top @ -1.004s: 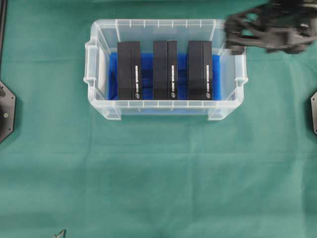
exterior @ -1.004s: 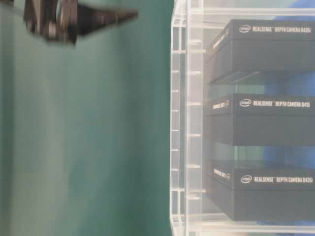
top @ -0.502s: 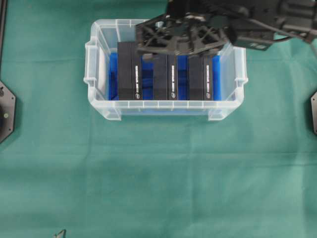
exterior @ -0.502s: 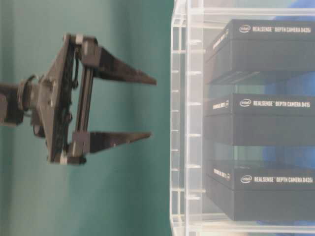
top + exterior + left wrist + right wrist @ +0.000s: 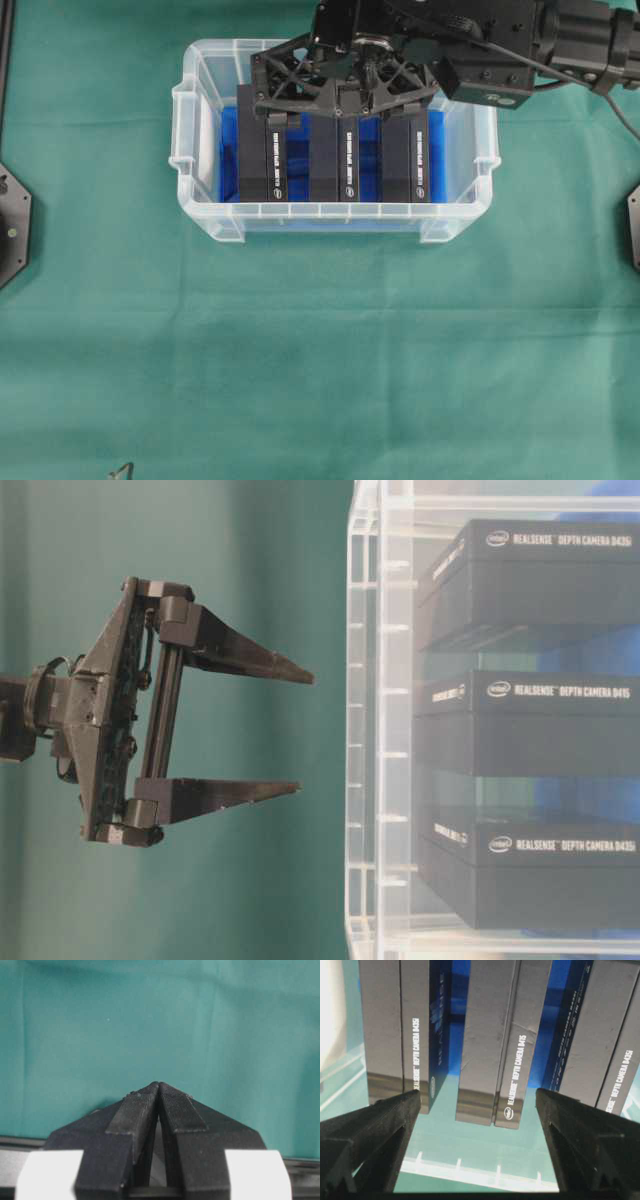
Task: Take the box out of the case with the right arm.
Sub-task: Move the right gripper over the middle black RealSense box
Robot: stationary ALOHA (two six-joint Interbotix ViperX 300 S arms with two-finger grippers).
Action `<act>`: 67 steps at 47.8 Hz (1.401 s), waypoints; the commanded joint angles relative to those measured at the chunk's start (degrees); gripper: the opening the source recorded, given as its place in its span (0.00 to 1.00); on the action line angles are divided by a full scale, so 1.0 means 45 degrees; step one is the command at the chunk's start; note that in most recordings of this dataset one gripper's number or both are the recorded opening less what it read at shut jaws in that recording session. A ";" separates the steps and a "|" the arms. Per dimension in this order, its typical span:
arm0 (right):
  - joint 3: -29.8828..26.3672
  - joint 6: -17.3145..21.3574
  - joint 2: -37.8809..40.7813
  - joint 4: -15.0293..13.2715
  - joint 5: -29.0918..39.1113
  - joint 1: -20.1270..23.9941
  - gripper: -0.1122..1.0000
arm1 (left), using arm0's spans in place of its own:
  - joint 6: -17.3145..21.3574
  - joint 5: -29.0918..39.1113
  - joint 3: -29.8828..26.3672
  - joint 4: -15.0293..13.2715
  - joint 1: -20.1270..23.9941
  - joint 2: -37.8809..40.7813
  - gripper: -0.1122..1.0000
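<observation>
So the right arm's fingers (image 5: pixel 240 725) are wide apart, holding nothing, above the case (image 5: pixel 455 213). All three boxes sit inside; the middle box (image 5: pixel 334 160) lies under them. Grabbing and lifting are left. The left fingers (image 5: pixel 159 1105) are together.

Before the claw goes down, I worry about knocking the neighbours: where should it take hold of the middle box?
Grip the middle box across its two broad faces, coming straight down from above. It stands on edge in the tub, with blue gaps on both sides for a finger each. The right claw is open, apparently wide enough, and roughly above it.
</observation>
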 commanded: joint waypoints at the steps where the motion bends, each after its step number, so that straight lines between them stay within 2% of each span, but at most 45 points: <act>1: -0.0313 0.0020 -0.0234 -0.0039 0.0020 0.0039 0.94 | -0.0020 -0.0039 -0.0273 0.0020 0.0020 0.0039 0.10; 67: -0.0313 0.0000 -0.0195 -0.0195 0.0020 0.0039 0.94 | -0.0020 -0.0039 -0.0273 0.0020 0.0020 0.0039 0.10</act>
